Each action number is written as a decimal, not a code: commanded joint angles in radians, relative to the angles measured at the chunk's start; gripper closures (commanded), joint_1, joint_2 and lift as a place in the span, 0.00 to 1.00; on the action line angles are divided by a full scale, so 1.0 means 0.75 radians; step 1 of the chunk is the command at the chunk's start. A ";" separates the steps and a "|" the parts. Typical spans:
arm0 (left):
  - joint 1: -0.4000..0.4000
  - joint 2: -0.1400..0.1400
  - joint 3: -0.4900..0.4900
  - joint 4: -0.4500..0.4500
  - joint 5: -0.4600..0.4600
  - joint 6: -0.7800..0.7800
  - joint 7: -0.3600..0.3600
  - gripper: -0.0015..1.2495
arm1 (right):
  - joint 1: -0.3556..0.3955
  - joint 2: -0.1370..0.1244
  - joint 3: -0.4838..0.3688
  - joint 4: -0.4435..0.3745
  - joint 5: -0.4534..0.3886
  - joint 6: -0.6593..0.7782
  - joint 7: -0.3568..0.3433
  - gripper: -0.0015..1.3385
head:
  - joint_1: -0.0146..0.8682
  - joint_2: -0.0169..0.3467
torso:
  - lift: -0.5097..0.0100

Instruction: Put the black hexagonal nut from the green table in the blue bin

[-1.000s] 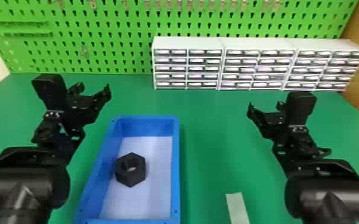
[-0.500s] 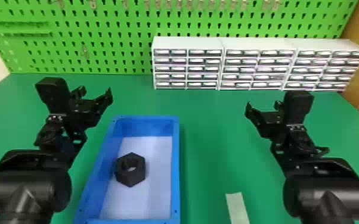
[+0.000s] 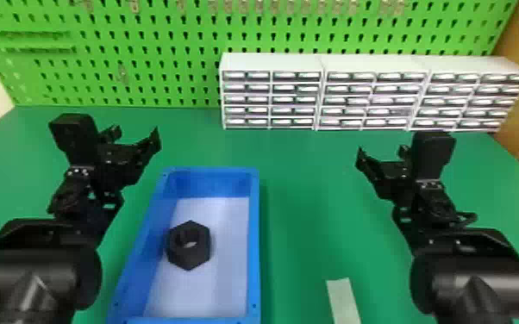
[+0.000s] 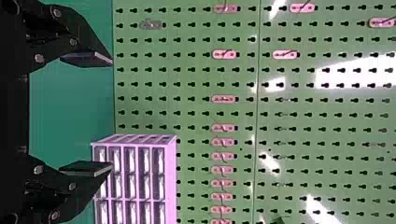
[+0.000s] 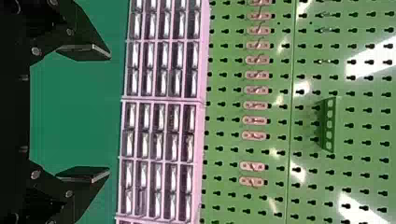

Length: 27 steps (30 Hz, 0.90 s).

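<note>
Resting in the bin [image 3: 254, 241]: one nut [image 3: 189, 259], black, six-sided, laid flat on the pale floor with its hole facing up. It sits close to the wall on the robot's left; whether it touches that wall cannot be told. Bin: blue, open-topped, set on the green surface [image 3: 306, 215] between the two arms, nearer the left.

Left gripper [image 3: 136, 135]: above the surface, beyond the bin's far left corner; fingers [image 4: 88, 169] spread wide, nothing between them. Right gripper [image 3: 381, 155]: above the surface, well apart from the bin on the other side; fingers [image 5: 86, 173] likewise wide, empty.

Also listed: white drawers [image 3: 375, 101] at the back of the surface, a green pegboard [image 3: 142, 82] behind, a pale strip [image 3: 342, 297] at the near edge.

Step in hand, as judged: the placing is done, and both arms stand clear of the nut. Next move: no grasp or carry called for; fingers best kept empty and away from the bin's walls, so that neither bin nor nut gets knocked.
</note>
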 commanded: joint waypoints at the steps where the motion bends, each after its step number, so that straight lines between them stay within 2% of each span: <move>1: 0.009 0.000 0.003 -0.002 -0.001 0.001 0.001 0.37 | 0.000 0.001 -0.005 0.000 0.001 -0.004 -0.003 0.30 | 0.79 0.19 | 0.79; 27: 0.009 0.000 -0.003 0.000 -0.007 0.007 0.003 0.37 | -0.006 0.001 0.001 0.000 0.001 -0.008 -0.005 0.30 | 0.79 0.19 | 0.79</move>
